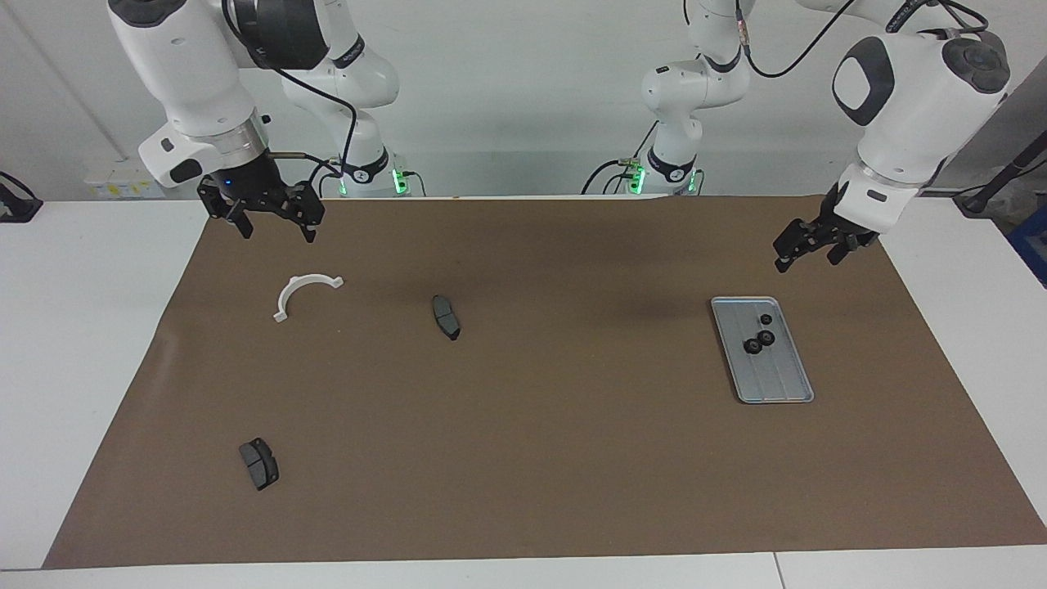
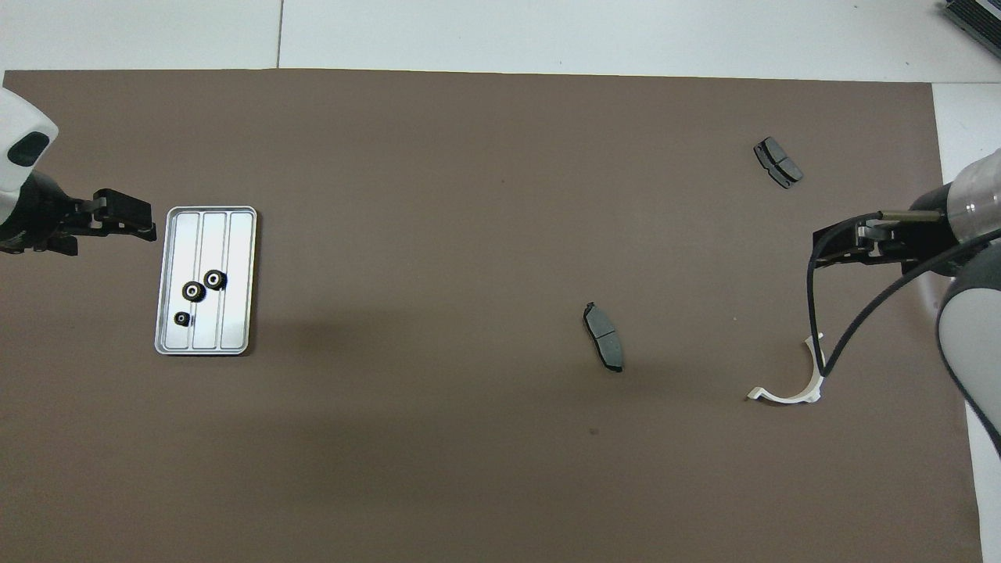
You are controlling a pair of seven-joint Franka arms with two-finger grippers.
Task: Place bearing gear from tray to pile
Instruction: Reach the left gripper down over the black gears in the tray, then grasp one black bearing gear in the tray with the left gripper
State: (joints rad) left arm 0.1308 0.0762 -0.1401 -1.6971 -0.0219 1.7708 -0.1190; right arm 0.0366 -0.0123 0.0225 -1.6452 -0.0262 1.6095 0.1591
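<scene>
The silver tray (image 1: 784, 391) (image 2: 237, 317) lies on the brown mat at the left arm's end of the table. Three black bearing gears (image 1: 766, 337) (image 2: 215, 279) sit in it, two touching and a smaller one apart. The pile is scattered at the right arm's end: a white half-ring bracket (image 1: 304, 281) (image 2: 790, 397) and two dark brake pads (image 1: 446, 316) (image 1: 259, 463) (image 2: 604, 337) (image 2: 778, 163). My left gripper (image 1: 806, 260) (image 2: 117, 227) hangs open and empty over the mat just off the tray's rim. My right gripper (image 1: 276, 231) (image 2: 821, 249) waits open over the mat close to the bracket.
The brown mat (image 1: 572, 458) covers most of the white table (image 1: 82, 327). Both robot bases stand at the table's edge, with cables trailing from the arms. A black cable from the right arm hangs over the bracket in the overhead view.
</scene>
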